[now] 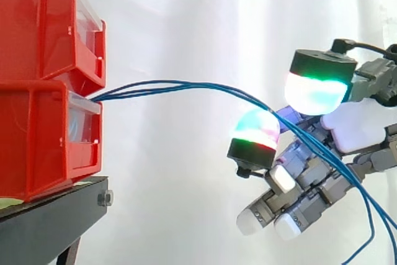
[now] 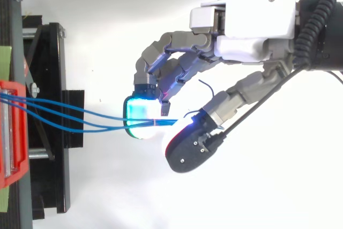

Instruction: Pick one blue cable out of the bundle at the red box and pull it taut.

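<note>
Thin blue cables [image 1: 186, 85], several together, are arching slackly from the lower of two stacked red plastic bins [image 1: 37, 91] across to the grey-and-white robot hand [image 1: 366, 128] and are hanging on in a loop below it. The fingers [image 1: 316, 91] are curling round this bundle, with two glowing pads standing on either side of it and a gap showing between them in the side view. The bins are resting on a black stand [image 1: 49, 221]. A white curtain [image 1: 186, 17] is hanging behind.

- Cables [image 1: 186, 85] run off the side view's lower right corner.
- Their other ends vanish into the bins [image 1: 37, 128].
- From above, the hand [image 2: 252, 22] covers their further run.
</note>
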You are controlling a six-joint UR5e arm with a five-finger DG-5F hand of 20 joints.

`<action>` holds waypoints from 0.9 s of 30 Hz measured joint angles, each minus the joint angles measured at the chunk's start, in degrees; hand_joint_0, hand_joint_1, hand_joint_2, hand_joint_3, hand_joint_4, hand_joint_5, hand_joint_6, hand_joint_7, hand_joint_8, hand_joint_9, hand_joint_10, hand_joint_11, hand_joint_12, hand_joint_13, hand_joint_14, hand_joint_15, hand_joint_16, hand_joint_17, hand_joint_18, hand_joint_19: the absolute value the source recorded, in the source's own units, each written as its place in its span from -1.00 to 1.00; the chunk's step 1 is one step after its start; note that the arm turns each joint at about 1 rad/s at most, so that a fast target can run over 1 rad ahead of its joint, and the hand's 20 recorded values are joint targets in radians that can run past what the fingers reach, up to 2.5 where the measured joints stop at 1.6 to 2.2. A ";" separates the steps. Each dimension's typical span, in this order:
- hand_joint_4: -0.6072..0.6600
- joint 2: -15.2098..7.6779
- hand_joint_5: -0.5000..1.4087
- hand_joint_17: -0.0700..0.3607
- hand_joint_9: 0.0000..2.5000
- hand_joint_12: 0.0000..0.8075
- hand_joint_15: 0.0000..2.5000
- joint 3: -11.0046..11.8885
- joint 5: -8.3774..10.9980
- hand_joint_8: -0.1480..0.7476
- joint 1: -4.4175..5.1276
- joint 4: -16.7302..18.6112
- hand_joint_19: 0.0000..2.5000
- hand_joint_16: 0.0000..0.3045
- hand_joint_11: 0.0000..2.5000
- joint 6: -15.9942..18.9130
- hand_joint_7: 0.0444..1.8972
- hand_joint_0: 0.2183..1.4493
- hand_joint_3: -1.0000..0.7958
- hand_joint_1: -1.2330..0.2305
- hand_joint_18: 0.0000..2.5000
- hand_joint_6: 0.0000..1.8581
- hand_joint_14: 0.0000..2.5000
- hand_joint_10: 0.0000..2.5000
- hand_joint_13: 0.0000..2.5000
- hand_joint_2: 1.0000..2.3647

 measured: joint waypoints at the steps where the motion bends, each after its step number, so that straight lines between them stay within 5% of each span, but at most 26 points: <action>1: 0.23 0.00 -0.64 -0.08 -0.32 -0.07 -0.89 0.00 0.00 0.17 0.01 0.00 -0.83 -0.62 -0.44 -0.01 -0.04 -0.37 -0.32 -0.40 -0.60 -0.08 -1.00 -0.99 -0.65 -0.99; 11: 0.06 0.00 -0.63 -0.07 -0.29 -0.06 -0.87 0.00 0.00 0.21 0.08 0.00 -0.83 -0.62 -0.43 -0.06 0.10 -0.35 -0.05 -0.44 -0.55 -0.03 -0.99 -0.99 -0.60 -0.97; 17: 0.02 0.00 -0.66 -0.08 -0.36 -0.08 -0.89 0.00 0.00 0.13 0.09 0.00 -0.87 -0.63 -0.43 -0.06 0.00 -0.21 -0.22 -0.63 -0.57 -0.02 -1.00 -0.99 -0.64 -0.98; 20: 0.16 0.00 -0.66 -0.08 -0.38 -0.08 -0.89 0.00 0.00 0.12 0.10 0.05 -0.87 -0.63 -0.46 -0.06 -0.03 -0.17 -0.41 -0.66 -0.57 -0.03 -1.00 -0.99 -0.65 -1.00; 27: 0.23 0.00 -0.65 -0.06 -0.36 -0.05 -0.88 0.00 0.00 0.17 0.10 0.02 -0.82 -0.61 -0.46 -0.06 -0.02 -0.47 -0.44 -0.46 -0.59 -0.05 -0.99 -0.99 -0.65 -1.00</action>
